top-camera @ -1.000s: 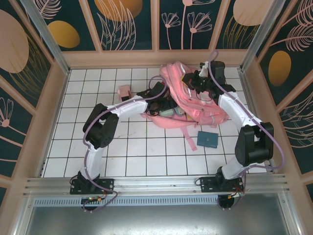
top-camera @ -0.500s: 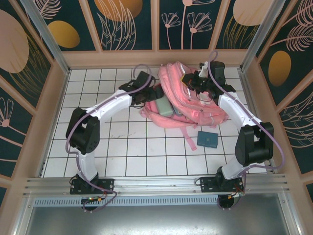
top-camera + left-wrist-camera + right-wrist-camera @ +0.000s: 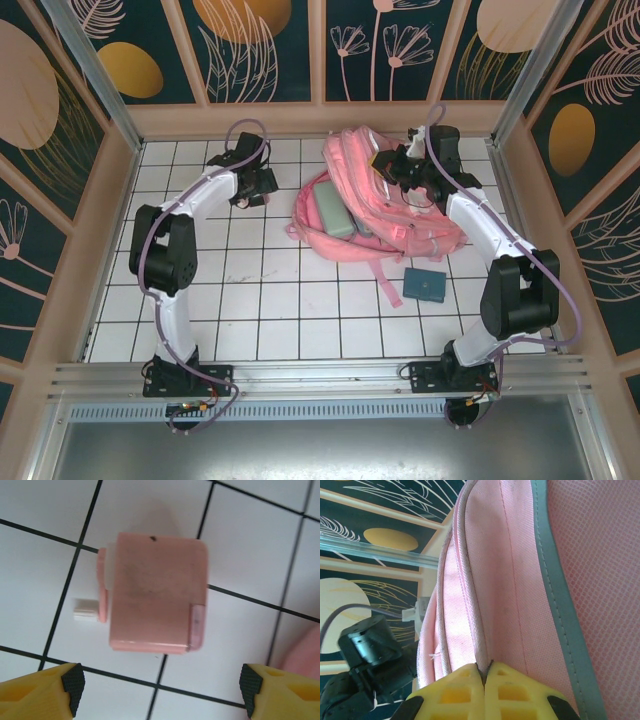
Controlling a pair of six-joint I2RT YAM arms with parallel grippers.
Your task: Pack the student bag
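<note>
Scene: the student bag (image 3: 390, 205) lies on the white tiled worktop (image 3: 300, 310) toward the far right corner, with its main compartment gaping toward the left. A grey-green case (image 3: 330, 213) sits in that opening.

Right gripper (image 3: 484, 677): the yellow fingers are pressed together, pinching a fold of the bag's pink fabric just beside the grey stripe. From above, this grip is at the bag's far upper edge.

Left gripper (image 3: 160, 684): the fingers stand wide apart with nothing between them. It hovers over a small pink box (image 3: 155, 600) that rests on the worktop near the far edge, left of the bag and apart from it. The black pads (image 3: 72, 682) do not touch the box.

A flat teal case (image 3: 427, 285) lies nearer the right edge, just on the near side of the bag and beside a pink strap (image 3: 388, 290)
</note>
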